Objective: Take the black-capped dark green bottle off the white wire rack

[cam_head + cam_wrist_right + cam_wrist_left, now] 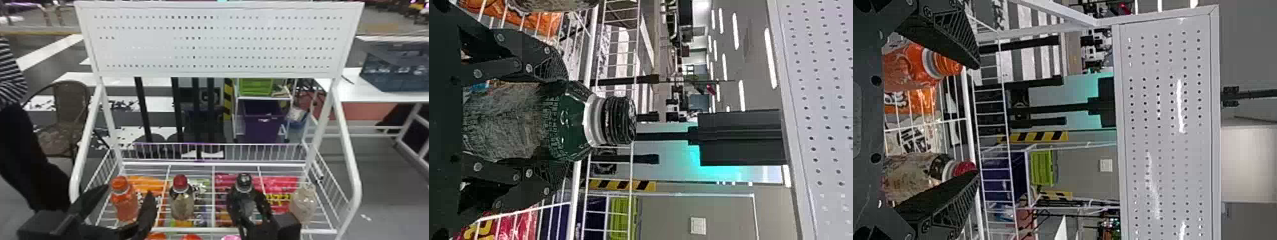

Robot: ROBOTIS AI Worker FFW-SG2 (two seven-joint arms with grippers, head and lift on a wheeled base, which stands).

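Observation:
My right gripper (245, 198) is around the black-capped dark green bottle (244, 182), which stands upright at the right-centre of the white wire rack (198, 229). In the right wrist view, the fingers of the right gripper (564, 121) press on both sides of the bottle (571, 119) just below its neck, with the black cap beyond their tips. My left gripper (128, 191) stands open at the rack's left, its fingers on either side of an orange bottle. In the left wrist view, the left gripper (977, 120) has its fingers wide apart.
An orange bottle (123, 202), a red-capped bottle (181, 201) and a clear pale bottle (303, 202) share the rack with the green one. Colourful packs (281, 182) show beneath the wires. A white perforated panel (217, 41) rises behind, and slanted side tubes (348, 159) flank the shelf.

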